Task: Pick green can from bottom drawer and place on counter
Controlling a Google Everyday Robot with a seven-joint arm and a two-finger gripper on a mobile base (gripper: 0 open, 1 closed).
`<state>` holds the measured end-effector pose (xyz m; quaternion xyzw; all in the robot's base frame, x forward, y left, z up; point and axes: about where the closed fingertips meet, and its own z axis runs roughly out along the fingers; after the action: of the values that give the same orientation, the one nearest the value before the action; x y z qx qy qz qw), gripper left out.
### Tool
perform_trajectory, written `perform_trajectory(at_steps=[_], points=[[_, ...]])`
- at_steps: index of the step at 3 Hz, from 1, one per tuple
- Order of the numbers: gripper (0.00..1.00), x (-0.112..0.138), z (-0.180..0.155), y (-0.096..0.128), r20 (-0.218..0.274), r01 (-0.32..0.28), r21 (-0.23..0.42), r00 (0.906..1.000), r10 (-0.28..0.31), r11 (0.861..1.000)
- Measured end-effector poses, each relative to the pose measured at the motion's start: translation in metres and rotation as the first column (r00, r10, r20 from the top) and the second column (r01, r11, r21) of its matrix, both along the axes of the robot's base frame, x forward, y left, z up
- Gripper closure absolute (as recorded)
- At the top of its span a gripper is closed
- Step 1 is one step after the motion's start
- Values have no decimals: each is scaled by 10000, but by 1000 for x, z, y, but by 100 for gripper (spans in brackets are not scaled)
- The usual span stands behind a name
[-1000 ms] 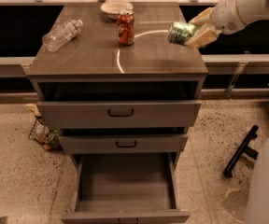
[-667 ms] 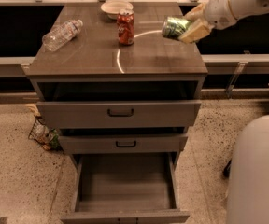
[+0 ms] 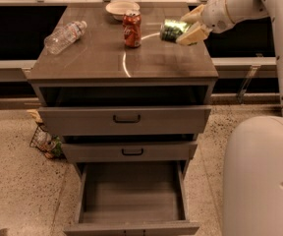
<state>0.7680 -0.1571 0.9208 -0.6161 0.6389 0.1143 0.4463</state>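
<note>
Green can (image 3: 170, 30), sideways in the gripper's (image 3: 180, 29) opening fingers (image 3: 192, 34), has moved inward from the table's (image 3: 107, 58) right edge and hangs above its back-right corner; release is under way.

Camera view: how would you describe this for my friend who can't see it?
A robot's gripper is releasing a green can, tipped sideways, over the right rear of a grey cabinet's counter. On the counter are an upright red soda can, a plastic bottle lying down and a bowl; the bottom drawer is pulled open.
</note>
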Motion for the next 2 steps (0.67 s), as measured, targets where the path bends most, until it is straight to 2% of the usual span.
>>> perform_trajectory(at_steps=[1,2], points=[[0,1,-15,12,-343,-238,305,9991,249,9992],[0,0,-17,13,-401,-296,505,9987,316,9983]])
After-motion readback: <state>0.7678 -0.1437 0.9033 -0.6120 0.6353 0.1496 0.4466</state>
